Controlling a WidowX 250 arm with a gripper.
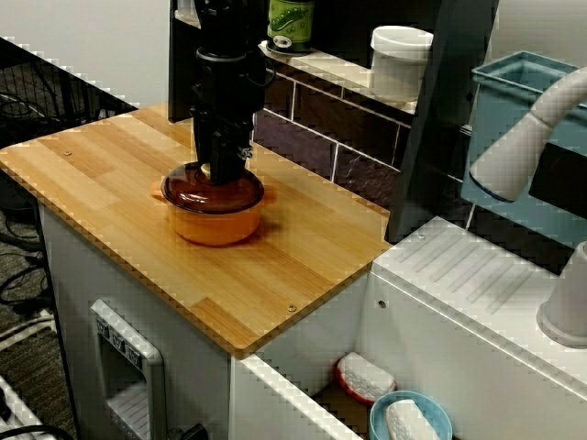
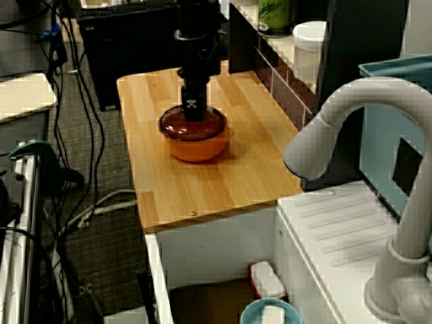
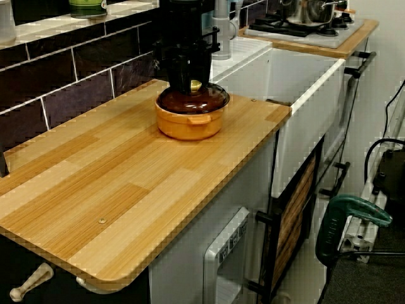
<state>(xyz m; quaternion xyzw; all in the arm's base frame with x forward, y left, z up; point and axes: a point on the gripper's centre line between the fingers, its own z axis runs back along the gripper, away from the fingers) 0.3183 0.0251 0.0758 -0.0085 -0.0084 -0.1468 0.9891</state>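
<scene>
Fingers (image 1: 227, 158) down on the glass lid (image 1: 213, 191) of the orange pot (image 1: 215, 225), mid-counter (image 1: 110, 174), side view. High view: gripper (image 2: 194, 118) centred over the lid. Low view: fingers flank the knob (image 3: 195, 85); pinching or not, cannot tell. Risk: with a loose hold the lid could slip and drop.

Soft, even indoor light. The pincer (image 1: 223, 172) reads dark, its detail lost. The glass lid (image 1: 197, 195) just below it shows faint glare. A weak shadow lies on the counter (image 1: 110, 174) beside it. Edges look jagged and slightly blurred.
</scene>
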